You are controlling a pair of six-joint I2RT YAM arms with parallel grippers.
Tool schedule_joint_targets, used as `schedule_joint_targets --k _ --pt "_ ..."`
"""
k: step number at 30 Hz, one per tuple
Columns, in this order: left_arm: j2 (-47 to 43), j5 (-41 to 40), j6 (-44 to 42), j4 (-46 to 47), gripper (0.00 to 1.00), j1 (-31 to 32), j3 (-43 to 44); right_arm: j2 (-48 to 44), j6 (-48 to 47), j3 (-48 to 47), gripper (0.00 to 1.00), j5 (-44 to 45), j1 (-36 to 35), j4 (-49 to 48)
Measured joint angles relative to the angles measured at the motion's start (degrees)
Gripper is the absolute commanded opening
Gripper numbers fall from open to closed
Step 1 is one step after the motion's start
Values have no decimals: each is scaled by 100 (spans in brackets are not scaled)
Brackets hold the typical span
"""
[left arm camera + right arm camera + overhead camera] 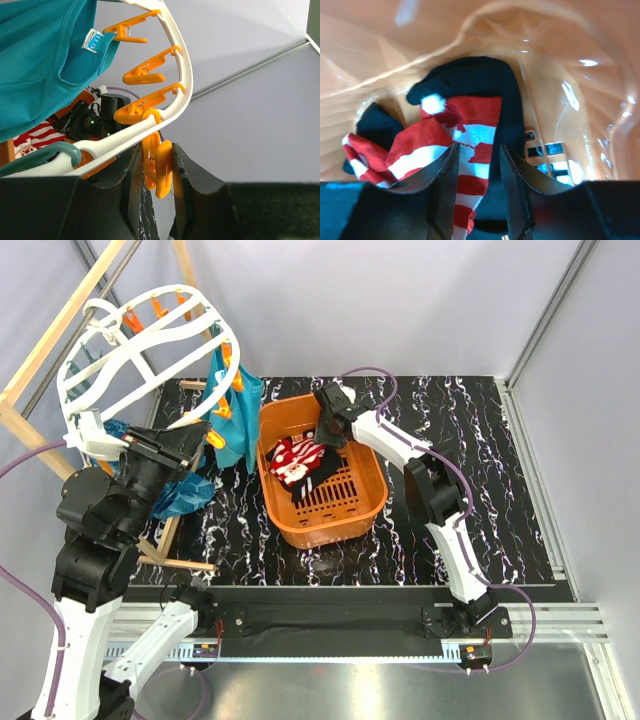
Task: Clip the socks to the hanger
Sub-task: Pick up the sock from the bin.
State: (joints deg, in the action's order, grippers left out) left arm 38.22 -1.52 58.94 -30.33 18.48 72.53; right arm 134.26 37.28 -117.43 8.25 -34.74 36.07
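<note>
Bright, even light. Ahead of the right gripper [477,155], glare streaks the blurry basket [560,60]; the peg [160,177] in the left gripper [156,155] is sharp.

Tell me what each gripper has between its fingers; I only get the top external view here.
Observer: The left gripper is shut on an orange peg that hangs below the rim of the hanger.
Operator: Now report the right one.
Observer: The right gripper has its jaws open, one on each side of a red-and-white striped sock lying in the orange basket.
</note>
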Motion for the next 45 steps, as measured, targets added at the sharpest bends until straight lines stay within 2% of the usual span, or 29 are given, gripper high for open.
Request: schedule_joint_targets --k 4,13,17,20,21,24,27,34,41,45 --pt "0 2 0 0 0 0 0 0 7 4 42 -146 2 -127" --pt "-66 4 0 -9 0 0 0 52 31 -13 49 -122 2 -219" --pt "-68 4 0 -13 0 0 0 76 -2 -11 47 -7 0 -223" --pt "-68 7 2 -11 0 0 0 85 -42 9 43 72 0 -245" --pt "-68 4 0 -13 0 0 0 85 -55 22 34 101 -2 -262" --pt "-68 7 2 -15 0 0 0 85 -109 127 15 168 -2 -442" --pt "-68 4 2 -17 0 0 0 81 -146 247 1 249 -2 -710" --pt "-68 4 0 -48 0 0 0 -107 -422 557 0 363 -26 -890" --pt "-74 2 -2 -83 0 0 2 -708 -1528 656 0 435 -378 -525" --pt "-90 2 0 -83 0 0 2 -1394 -2159 1130 0 251 -660 -581"
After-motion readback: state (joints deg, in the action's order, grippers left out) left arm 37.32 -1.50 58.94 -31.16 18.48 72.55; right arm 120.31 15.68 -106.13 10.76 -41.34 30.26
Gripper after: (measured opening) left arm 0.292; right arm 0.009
